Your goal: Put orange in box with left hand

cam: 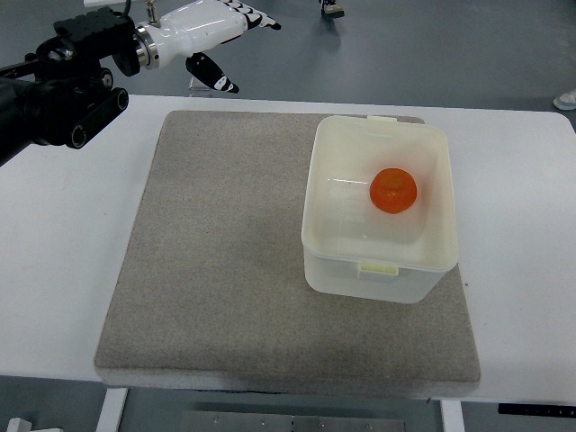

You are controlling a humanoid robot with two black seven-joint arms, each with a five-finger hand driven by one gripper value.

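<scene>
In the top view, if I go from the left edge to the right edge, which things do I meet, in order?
Left hand → grey mat → box, with the orange inside it → bare white table.

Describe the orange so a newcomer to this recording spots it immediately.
On the white table lies a grey mat; on its right half stands a pale translucent box. The orange sits inside it, a small round ball, the only brightly coloured thing there.
</scene>
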